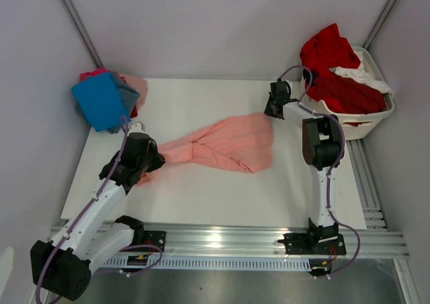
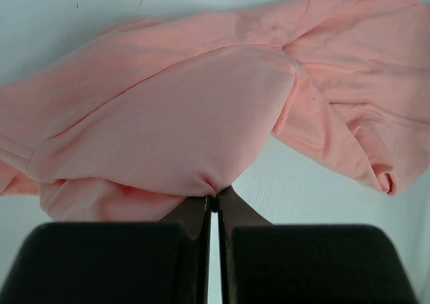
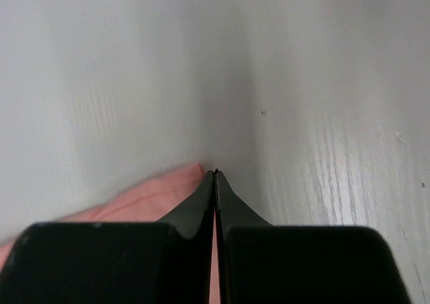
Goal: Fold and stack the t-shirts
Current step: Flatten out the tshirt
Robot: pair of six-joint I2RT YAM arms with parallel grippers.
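- Spreading step: salmon-pink t-shirt lying bunched across mid-tabletop.
- Clamped at its left end by left hand.
- Pressed together at far corner, right hand; hold on cloth unclear.
- Next, likely: pulling apart to flatten.

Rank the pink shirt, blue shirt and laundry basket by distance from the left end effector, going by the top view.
1. Pink shirt, in the centre, its narrow end pinched in the left end effector.
2. Blue shirt, at the far-left corner.
3. Laundry basket, at the far-right corner, on the opposite side.
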